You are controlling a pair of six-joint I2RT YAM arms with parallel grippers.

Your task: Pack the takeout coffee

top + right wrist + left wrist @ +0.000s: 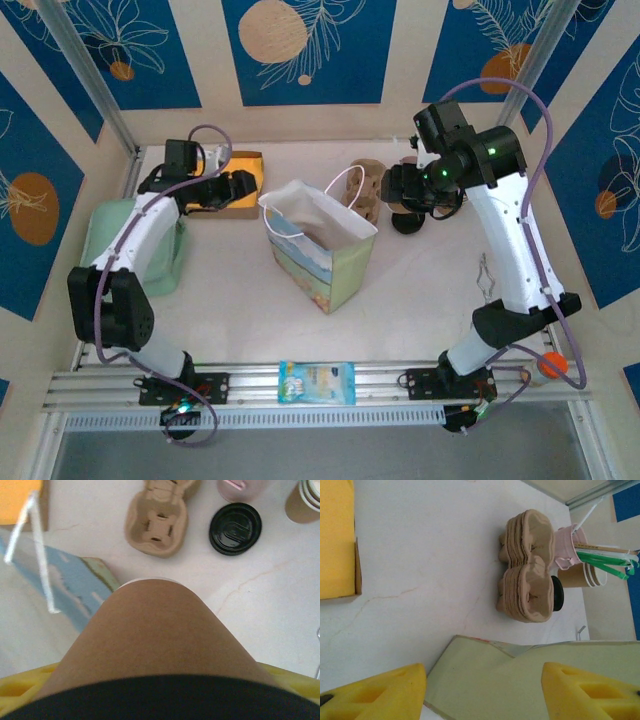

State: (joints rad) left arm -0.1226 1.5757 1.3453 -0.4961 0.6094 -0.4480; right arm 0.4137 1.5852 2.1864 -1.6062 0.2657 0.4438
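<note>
The right gripper [160, 682] has the takeout coffee [150, 630] clamped between its yellow fingers, which are spread wide around the brown cup. The black-lidded end sits nearest the wrist. From where I stand, the cup hangs above the surface [230, 290], to the right of the paper bag [325, 250] and close to the stack of pulp cup carriers [157, 520]. I can't quite tell how far it is tilted.

The left gripper [482, 692] is spread open with nothing in it, just beside the bag's left rim.

I'd say the step in hand is carrying the cup to the bag, since the coffee is gripped but not yet inside. The next move calls for swinging it left over the bag's open mouth, clear of the white handles, then lowering it upright before letting go. The bag looks light, so the idle left gripper may need to steady its edge.

Other things sit on the pale, faintly veined surface:
- a loose black lid [235, 528]
- a pink cup of utensils [565, 545]
- some lidless paper cups [582, 575]
- a cardboard box with yellow foam [235, 175]
- a pale green tub [165, 250] on the far left
- a small packet [316, 382] at the near edge

The walls are cream, with blue panels showing leaves and orange discs.
</note>
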